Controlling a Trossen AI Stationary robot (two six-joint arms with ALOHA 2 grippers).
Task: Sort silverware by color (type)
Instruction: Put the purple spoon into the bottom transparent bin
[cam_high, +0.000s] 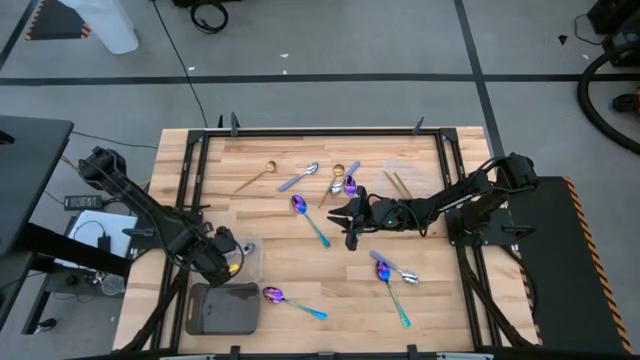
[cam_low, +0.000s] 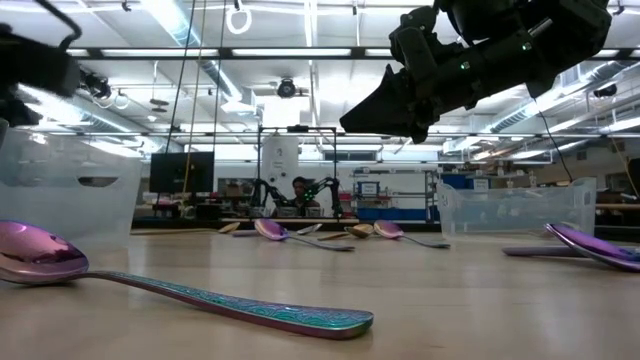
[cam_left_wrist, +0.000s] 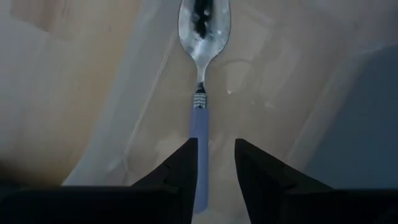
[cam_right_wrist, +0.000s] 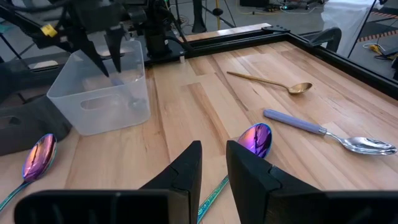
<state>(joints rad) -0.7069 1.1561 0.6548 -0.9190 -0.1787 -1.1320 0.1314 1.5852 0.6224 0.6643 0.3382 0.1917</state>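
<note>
Silverware spoon (cam_left_wrist: 200, 68) lies in clear tray (cam_right_wrist: 99, 93) w/ left end effector (cam_left_wrist: 215, 163) narrowly parted above; right end effector (cam_right_wrist: 213, 163) narrow, empty, mid-table.

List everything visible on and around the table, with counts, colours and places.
Purple-blue spoons: four, teal handles; scattered from mid-table to the near edge.
Lavender-handled spoons: four, silver bowls; two at the far side, one near right, one in the clear tray below the left gripper.
Gold spoons: two clear, one far left, one far middle; more slim gold pieces far right.
Clear trays: two; near left, farther right.
Dark grey tray: one, near-left corner.
Table: one, light wood.
Left gripper: open, over the near-left clear tray.
Right gripper: open, empty, above mid-table.
</note>
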